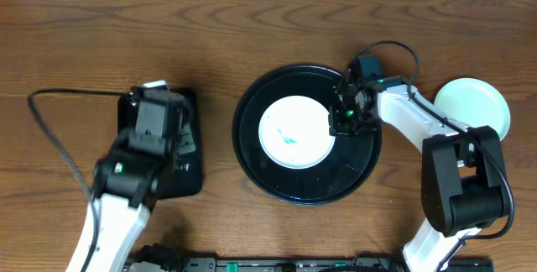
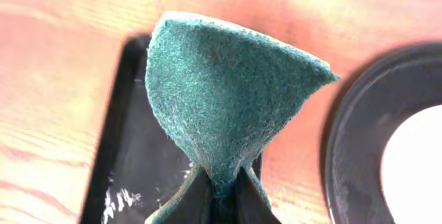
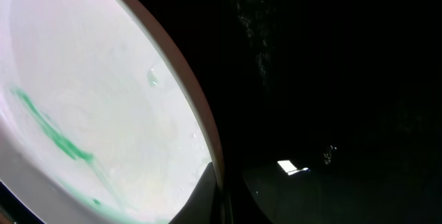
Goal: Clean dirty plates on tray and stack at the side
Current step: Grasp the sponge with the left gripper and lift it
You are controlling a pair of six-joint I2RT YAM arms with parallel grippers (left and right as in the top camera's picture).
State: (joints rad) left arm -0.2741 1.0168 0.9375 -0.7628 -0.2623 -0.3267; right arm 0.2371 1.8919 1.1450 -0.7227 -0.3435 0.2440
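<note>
Tray (image 1: 258, 174) sits mid-table with one smeared plate (image 1: 289, 133) lying on it, its teal streak not wiped yet. A clean-looking plate (image 1: 472, 108) is parked off to the right on the wood, so we reckon we're at the hold-and-scrub step. Right gripper (image 1: 342, 119) looks pinched narrow on the smeared plate's right rim. Left gripper (image 2: 222, 191) hangs over the small rectangular tray (image 2: 128, 162), clamped tight on the green sponge (image 2: 221, 79). Next we'd carry that sponge across and set it gently on the streak.

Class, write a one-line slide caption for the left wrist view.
Left gripper pinches a green sponge above the small black tray.
</note>
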